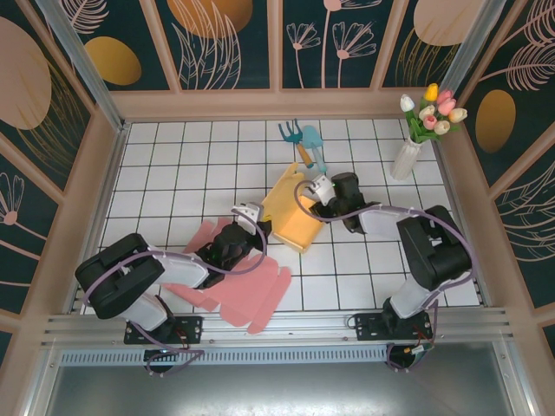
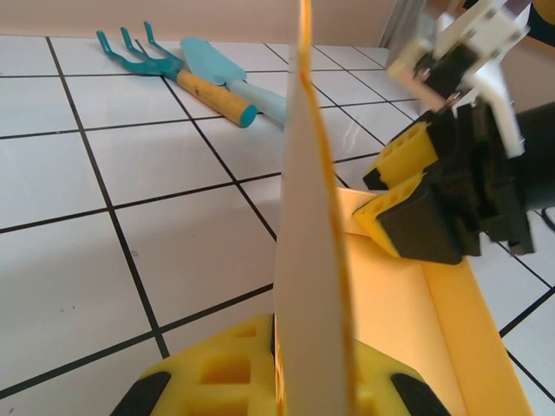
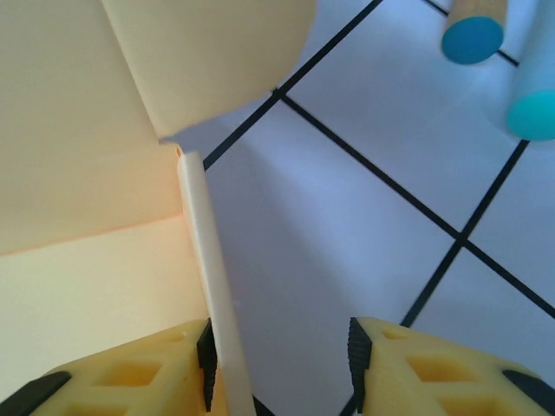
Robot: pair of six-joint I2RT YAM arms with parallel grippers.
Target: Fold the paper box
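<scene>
One white tiled desk [image 1: 173, 165] carries the yellow paper box [image 1: 295, 217] at its middle, half raised. Left fingers [image 2: 217, 374] are closed tight on one upright wall of it. Right fingers [image 3: 425, 364] stand apart, a flap edge touching one of them.

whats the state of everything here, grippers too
yellow paper box: partly folded, one flap upright
pink paper box: flat, unfolded
left gripper: shut on the yellow flap
right gripper: open, box edge between its fingers
vase: upright
rake, trowel: lying flat
</scene>
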